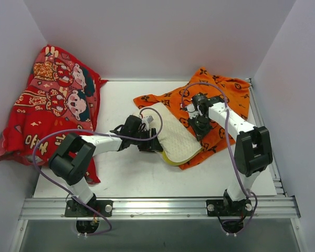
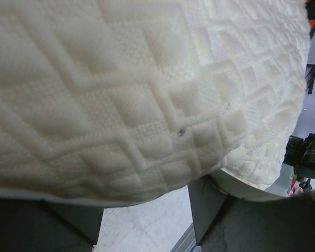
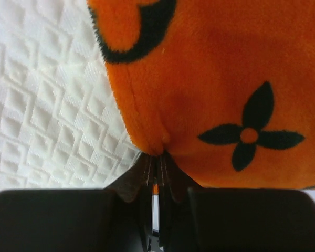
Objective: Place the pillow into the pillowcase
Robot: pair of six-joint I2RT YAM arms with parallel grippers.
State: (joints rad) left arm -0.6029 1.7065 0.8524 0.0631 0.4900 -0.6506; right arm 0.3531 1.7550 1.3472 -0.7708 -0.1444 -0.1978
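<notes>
Pillowcase [image 3: 226, 79] hem, orange with black monogram flowers, sat pinched tight in my right pincer [image 3: 157, 157]. Left pincer [image 1: 153, 143] straddled the cream quilted pillow [image 2: 147, 94] edge; I couldn't tell whether it gripped.

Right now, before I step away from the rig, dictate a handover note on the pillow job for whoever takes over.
Left gripper: jaws apart at the left edge of the flat cream-white quilted pillow; a firm grip cannot be confirmed.
Right gripper: shut on an edge of the bright orange plush pillowcase with black flower motifs.
Position: the pillow overlaps the pillowcase's left part, most of it uncovered.
Done: both arms are at their pieces.
Left: open the case mouth and slide the pillow fully inside.
</notes>
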